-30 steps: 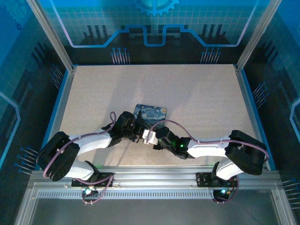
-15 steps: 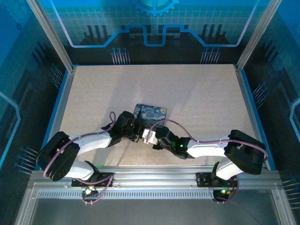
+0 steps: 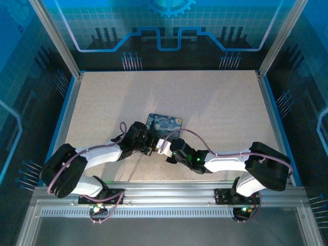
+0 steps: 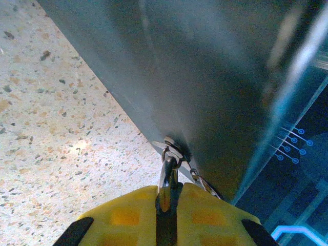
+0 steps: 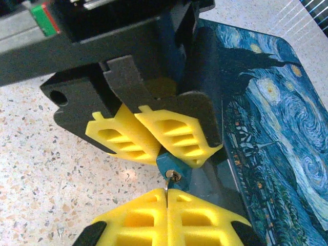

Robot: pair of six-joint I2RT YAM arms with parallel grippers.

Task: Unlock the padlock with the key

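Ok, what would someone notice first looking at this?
The swirly blue-and-yellow painted tin box mid-table stands out first. At its near edge, the left gripper and right gripper meet tip to tip, yellow fingers pinched shut on the tiny padlock and key.

- Tin box (image 5: 277, 128): deep blue with pale yellow swirls, painted like a starry night sky.
- Finger pads (image 5: 174, 136): bright yellow.
- Table (image 5: 46, 169): pale beige, dark speckles.

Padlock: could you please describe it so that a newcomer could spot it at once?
Start at the painted tin box mid-table, where both grippers meet at its near edge. The padlock is the tiny block pinched by the left gripper, facing the right gripper. Unlike the swirly box, it is plain with one small metal circle.
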